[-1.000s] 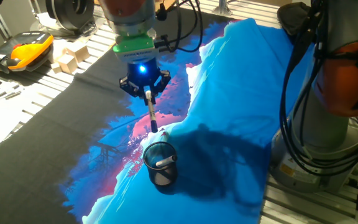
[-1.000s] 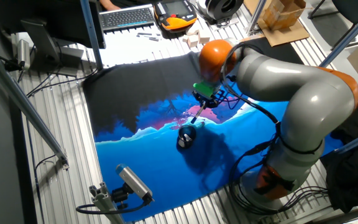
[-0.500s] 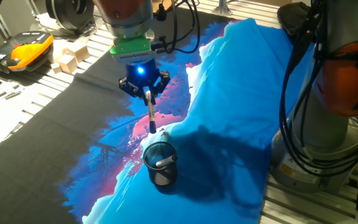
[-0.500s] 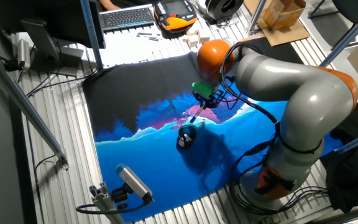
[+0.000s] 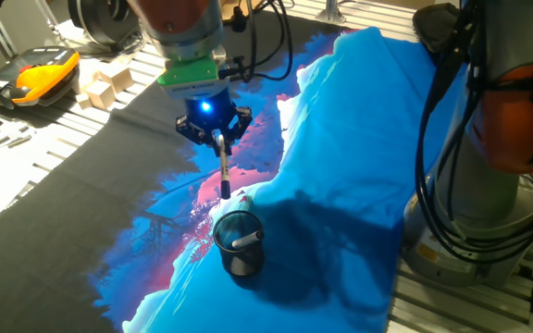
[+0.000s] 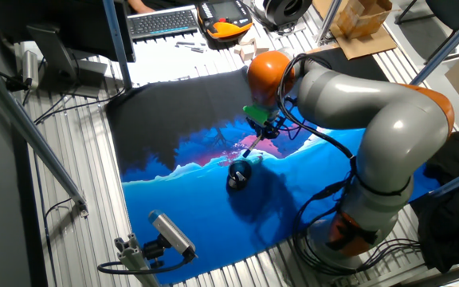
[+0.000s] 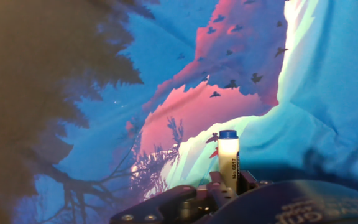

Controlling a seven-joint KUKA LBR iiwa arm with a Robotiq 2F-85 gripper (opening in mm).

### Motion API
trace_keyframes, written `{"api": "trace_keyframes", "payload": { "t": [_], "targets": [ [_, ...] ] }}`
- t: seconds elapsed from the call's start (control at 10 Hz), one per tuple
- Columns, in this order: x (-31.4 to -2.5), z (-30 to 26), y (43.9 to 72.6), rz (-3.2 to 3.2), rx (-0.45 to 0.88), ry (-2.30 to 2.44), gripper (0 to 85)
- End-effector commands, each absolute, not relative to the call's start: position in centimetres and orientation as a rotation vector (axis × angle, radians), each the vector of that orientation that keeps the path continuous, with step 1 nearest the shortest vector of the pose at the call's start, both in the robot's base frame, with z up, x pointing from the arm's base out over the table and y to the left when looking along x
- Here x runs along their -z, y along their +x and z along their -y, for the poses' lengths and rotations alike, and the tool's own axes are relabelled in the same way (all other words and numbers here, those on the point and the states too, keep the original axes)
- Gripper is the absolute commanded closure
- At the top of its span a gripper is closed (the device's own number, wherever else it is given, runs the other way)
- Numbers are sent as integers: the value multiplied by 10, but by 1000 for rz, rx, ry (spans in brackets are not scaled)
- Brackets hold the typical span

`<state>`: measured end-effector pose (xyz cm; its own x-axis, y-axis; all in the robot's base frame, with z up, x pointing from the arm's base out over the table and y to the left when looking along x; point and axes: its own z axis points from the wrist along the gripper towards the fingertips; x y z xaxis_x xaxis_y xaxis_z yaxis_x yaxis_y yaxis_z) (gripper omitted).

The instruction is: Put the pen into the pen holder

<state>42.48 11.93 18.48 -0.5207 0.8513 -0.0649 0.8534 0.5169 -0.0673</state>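
Slatted metal desk (image 5: 26,199) draped in a printed cloth (image 5: 359,139) of black, pink and bright blue, with clutter along the far edge: a yellow and black device (image 5: 30,76), pale wooden blocks (image 5: 105,83). Centre stage, the pincer (image 5: 216,139), lit by a blue lamp, clamped narrow on the pen (image 5: 223,171), which hangs near upright with its dark end down. Compared with a second ago, hardly moved in relation to the pen holder (image 5: 239,243), so the dark tip still clears the cup's bluish rim by about the same gap. Pen holder upright on the blue part of the cloth, below and a little to the side of the pen, with a short white stick (image 5: 246,240) already lying inside it. Same arrangement from the other fixed view: pincer (image 6: 260,131), pen (image 6: 253,146) angled down toward the pen holder (image 6: 237,177), apart from it. Hand view filled by cloth, with the pen (image 7: 228,163) gripped at bottom centre and no cup in sight. Judged as a hold at the same height before lining up over the opening; insertion not yet begun, pen not yet over the mouth.
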Motion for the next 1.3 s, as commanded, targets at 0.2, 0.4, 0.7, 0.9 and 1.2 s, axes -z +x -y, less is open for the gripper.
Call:
{"api": "trace_keyframes", "payload": {
  "t": [0.2,0.4,0.7,0.9,1.2],
  "targets": [
    [-185,-119,425,-2748,170,1465,850],
    [-185,-119,425,-2752,145,1479,850],
    [-185,-119,425,-2745,134,1486,850],
    [-185,-119,425,-2748,122,1487,850],
    [-191,-132,419,-2713,206,1498,850]
  ]
}}
